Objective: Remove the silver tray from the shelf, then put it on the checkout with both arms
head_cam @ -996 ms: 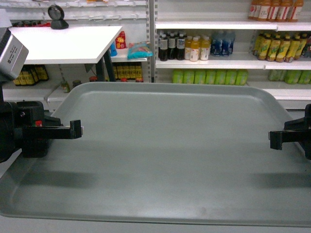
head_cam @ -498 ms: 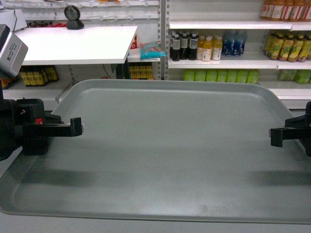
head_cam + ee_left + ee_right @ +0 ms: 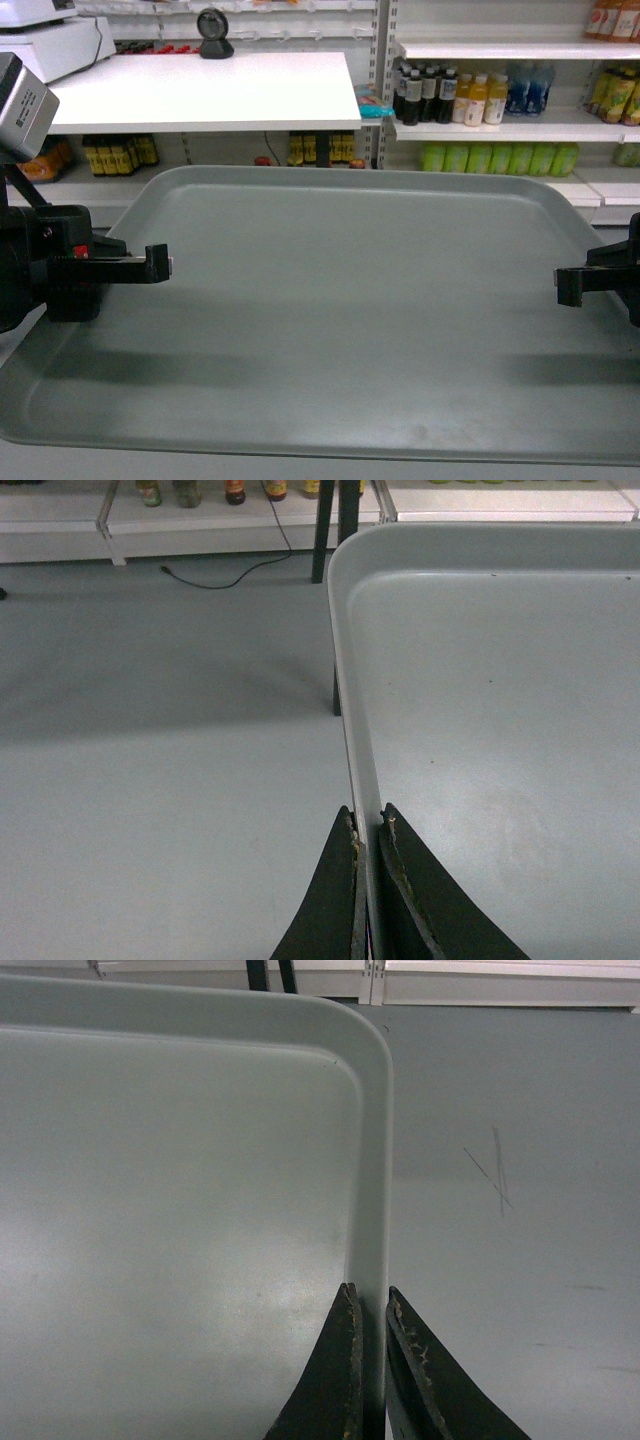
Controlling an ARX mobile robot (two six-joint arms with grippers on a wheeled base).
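Beyond the silver tray (image 3: 340, 320) — the checkout (image 3: 200, 90), stocked shelves (image 3: 520, 125).

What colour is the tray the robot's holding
Matte grey-silver, plain with no pattern. The silver tray shows best in the head view.

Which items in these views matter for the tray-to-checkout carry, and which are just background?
Job:
silver tray
left gripper, clamped on the tray's left rim
right gripper, clamped on the right rim
checkout, white tabletop ahead

Background:
drink bottles on the store shelves
round black device on the checkout
floor cable
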